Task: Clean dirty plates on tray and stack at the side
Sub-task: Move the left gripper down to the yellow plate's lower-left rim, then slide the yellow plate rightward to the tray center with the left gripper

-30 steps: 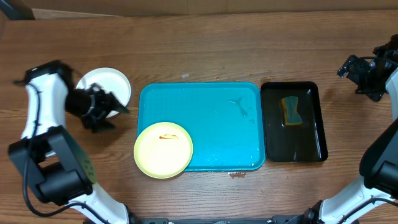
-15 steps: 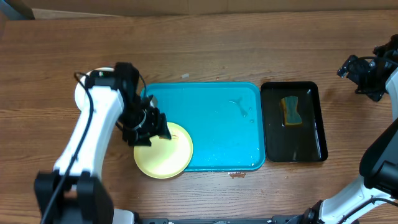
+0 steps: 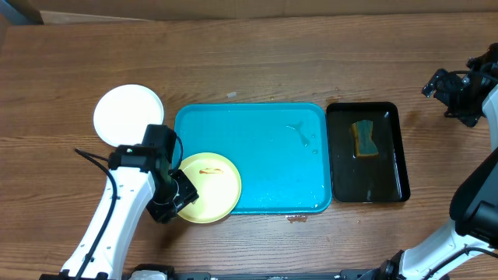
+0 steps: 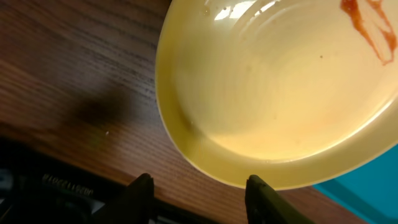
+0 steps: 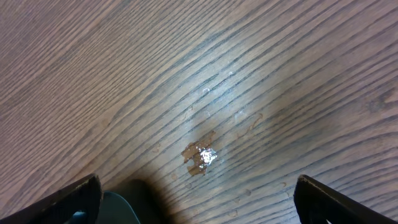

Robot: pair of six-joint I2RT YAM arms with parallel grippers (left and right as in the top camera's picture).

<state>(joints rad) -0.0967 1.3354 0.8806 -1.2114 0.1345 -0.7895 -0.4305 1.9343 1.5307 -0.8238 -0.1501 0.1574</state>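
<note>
at the table's near edge, the left gripper hovers at the rim of the pale yellow plate, jaws partly apart and empty. the red-smeared plate overhangs the near left corner of the turquoise tray. a white plate lies beyond on the wood. far right, the right gripper gapes wide.

Smeared yellow plate overhangs the turquoise tray; white plate lies beside.

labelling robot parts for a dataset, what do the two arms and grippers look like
Both arms: white shell links, black joints. A thin black cable loops beside the left arm. The left gripper and right gripper are black with flat dark fingers.
</note>
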